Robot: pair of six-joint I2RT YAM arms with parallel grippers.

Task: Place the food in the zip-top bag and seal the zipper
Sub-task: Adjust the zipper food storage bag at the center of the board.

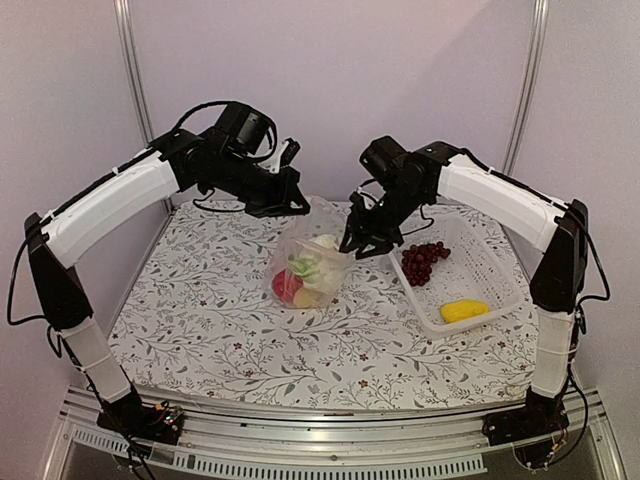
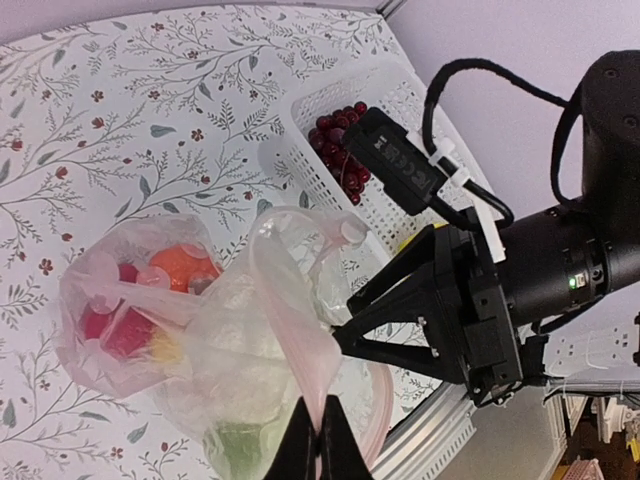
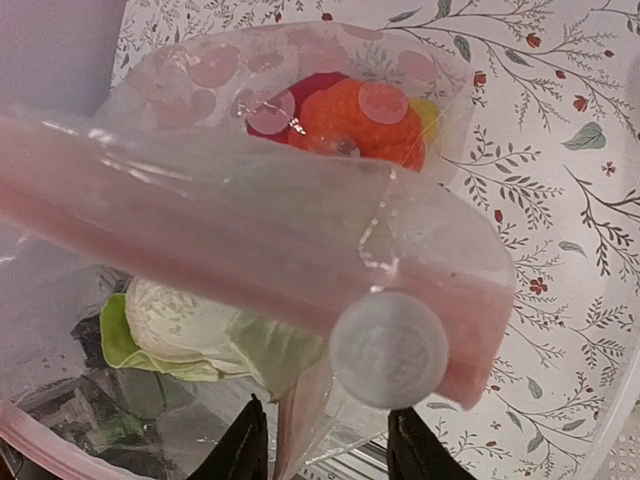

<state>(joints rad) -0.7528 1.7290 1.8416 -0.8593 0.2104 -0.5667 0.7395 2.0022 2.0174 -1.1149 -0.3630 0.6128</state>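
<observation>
The clear zip-top bag (image 1: 312,268) stands mid-table, its mouth held up. It holds the white cauliflower (image 1: 325,243), the red pepper (image 1: 283,286) and the orange fruit (image 2: 180,268). My left gripper (image 1: 296,205) is shut on the bag's pink zipper strip (image 2: 300,330); its fingertips (image 2: 322,435) pinch that strip. My right gripper (image 1: 360,240) is open at the bag's right edge. In the right wrist view its fingers (image 3: 245,450) stand apart with the bag's edge and the zipper (image 3: 200,240) between and above them. The grape bunch (image 1: 424,260) and a yellow piece (image 1: 463,310) lie in the basket.
The white mesh basket (image 1: 510,275) sits at the right of the floral tablecloth (image 1: 200,310), close to the bag and under the right arm. The purple back wall and two metal posts stand behind. The right gripper (image 2: 342,322) also shows in the left wrist view, beside the bag.
</observation>
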